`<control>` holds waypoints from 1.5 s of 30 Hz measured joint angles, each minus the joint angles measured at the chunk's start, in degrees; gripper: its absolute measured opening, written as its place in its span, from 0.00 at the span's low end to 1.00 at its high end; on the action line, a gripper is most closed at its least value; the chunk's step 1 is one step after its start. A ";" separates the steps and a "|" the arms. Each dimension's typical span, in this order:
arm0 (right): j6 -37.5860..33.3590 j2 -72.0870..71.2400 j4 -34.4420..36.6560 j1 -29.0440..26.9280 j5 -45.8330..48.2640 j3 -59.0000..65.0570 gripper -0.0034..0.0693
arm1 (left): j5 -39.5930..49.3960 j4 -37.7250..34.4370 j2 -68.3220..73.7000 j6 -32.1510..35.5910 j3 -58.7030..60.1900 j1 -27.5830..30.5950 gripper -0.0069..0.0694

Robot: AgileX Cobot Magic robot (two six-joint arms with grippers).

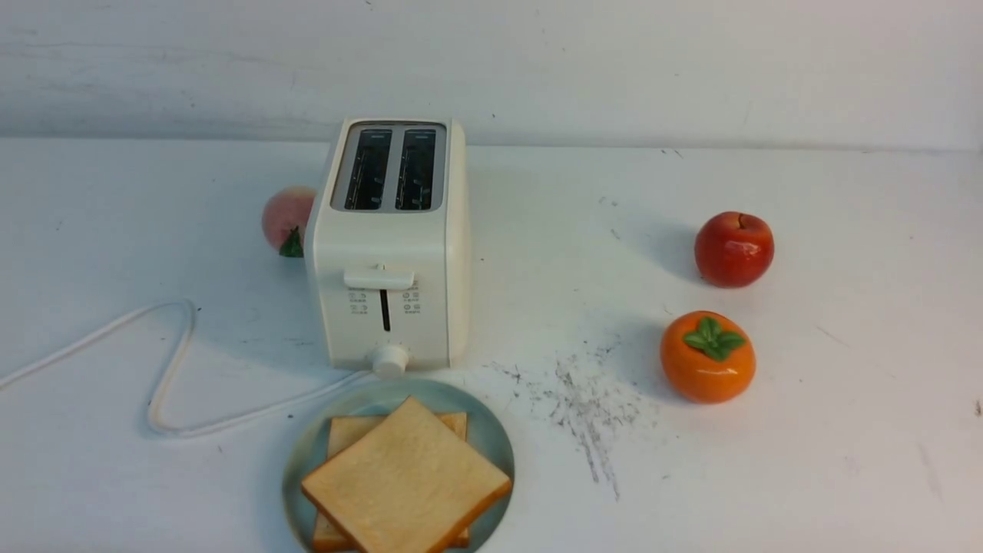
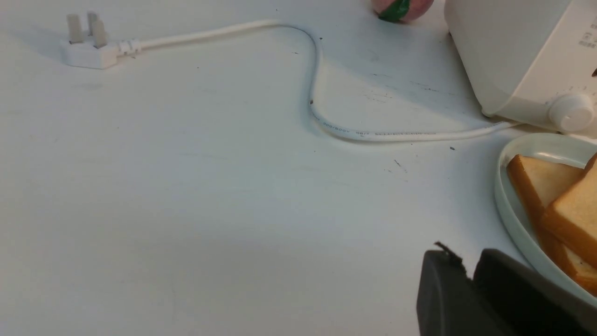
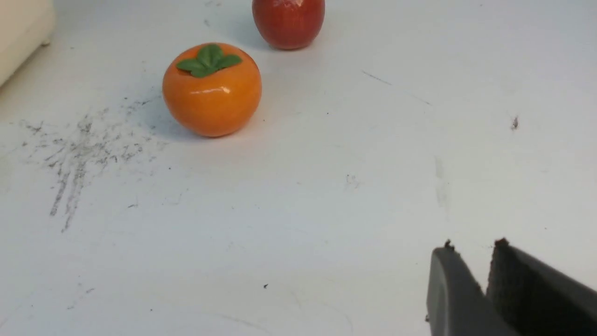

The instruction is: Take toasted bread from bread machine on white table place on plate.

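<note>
The cream-white bread machine [image 1: 388,238] stands mid-table on the white table [image 1: 806,461], and both its top slots look empty. Right in front of it, the pale blue-green plate [image 1: 369,395] holds two slices of toasted bread [image 1: 405,476], the upper one lying skewed over the lower. Neither gripper shows in the front view. In the left wrist view my left gripper [image 2: 466,261] is partly open and empty, hovering beside the plate's rim [image 2: 508,205] and the toast [image 2: 541,182]. In the right wrist view my right gripper [image 3: 475,249] is partly open and empty over bare table.
A white cord [image 1: 165,361] loops left of the toaster and ends in a plug [image 2: 88,46]. A peach [image 1: 286,217] sits behind the toaster's left side. A red apple [image 1: 733,250] and an orange persimmon [image 1: 706,357] sit to the right. Grey scuff marks [image 1: 587,407] lie between.
</note>
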 joint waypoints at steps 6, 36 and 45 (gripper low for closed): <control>0.00 0.00 0.00 0.00 0.05 0.00 0.24 | 0.00 0.00 0.00 0.00 0.00 0.00 0.21; 0.00 0.00 0.00 0.00 0.05 0.00 0.28 | 0.00 0.06 0.00 0.00 0.00 0.00 0.23; -0.10 0.00 0.00 0.00 0.05 0.00 0.30 | 0.00 0.06 0.00 0.00 0.00 0.00 0.23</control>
